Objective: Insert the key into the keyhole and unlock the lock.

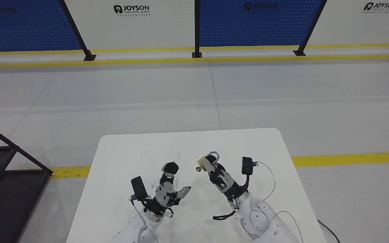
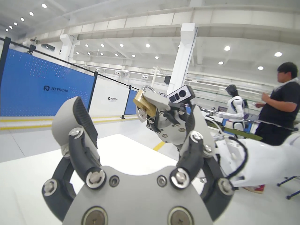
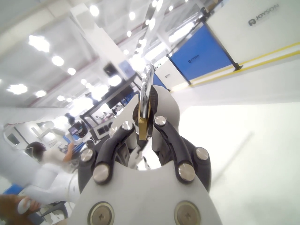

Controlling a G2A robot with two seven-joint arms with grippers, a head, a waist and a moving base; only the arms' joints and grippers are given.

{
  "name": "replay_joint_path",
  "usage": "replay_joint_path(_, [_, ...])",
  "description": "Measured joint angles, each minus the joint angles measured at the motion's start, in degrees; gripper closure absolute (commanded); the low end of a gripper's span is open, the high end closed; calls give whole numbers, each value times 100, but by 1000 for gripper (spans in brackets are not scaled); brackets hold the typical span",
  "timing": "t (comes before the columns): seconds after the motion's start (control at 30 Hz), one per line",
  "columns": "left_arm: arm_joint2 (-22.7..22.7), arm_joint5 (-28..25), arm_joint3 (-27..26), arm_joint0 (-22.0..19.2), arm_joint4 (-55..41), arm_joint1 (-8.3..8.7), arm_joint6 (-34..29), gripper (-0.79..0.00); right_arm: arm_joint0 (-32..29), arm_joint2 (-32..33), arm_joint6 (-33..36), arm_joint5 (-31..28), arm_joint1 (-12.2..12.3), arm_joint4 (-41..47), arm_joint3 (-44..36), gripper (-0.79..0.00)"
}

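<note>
Right gripper [image 1: 214, 169] clamps the brass padlock [image 2: 143, 105] above the table [image 1: 121, 158], keyhole [image 2: 142, 114] facing my left gripper [image 1: 177, 180], which stands wide and empty. I'd lower the brass padlock, with the key already in it, to the table.

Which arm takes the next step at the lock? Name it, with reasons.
Right. The left gripper is open and empty, facing the lock. The right gripper is shut on the lock, holding it above the table, so it is the one to lower it.

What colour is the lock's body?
Brass gold; the lock shows best in the left wrist view.
</note>
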Motion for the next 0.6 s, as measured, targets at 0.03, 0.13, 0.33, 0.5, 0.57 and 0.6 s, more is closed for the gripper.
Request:
replay_joint_path(0.03, [-257,-218,-113,166,-116,75,-134,-785,98,-76,139,166,-19,45,106,0])
replay_joint_path(0.13, [-988,-646,-424,643,-350,259,-378,-785,387,-352,499,588,-90,72,454,0])
replay_joint_path(0.33, [-2250,-618,-747,1451,-340,483,-805,-785,999,-1280,1072,1546,-357,-274,1268,0])
replay_joint_path(0.5, [-2629,-436,-565,1615,-323,528,-1001,-785,1438,-2021,1641,2449,-626,-517,1701,0])
replay_joint_path(0.57, [-2672,-473,-394,1556,-290,541,-1190,-785,1583,-2261,1723,2773,-741,-565,1806,0])
replay_joint_path(0.6, [-2680,-470,-324,1514,-295,542,-1238,-785,1647,-2345,1755,2901,-789,-572,1851,0])
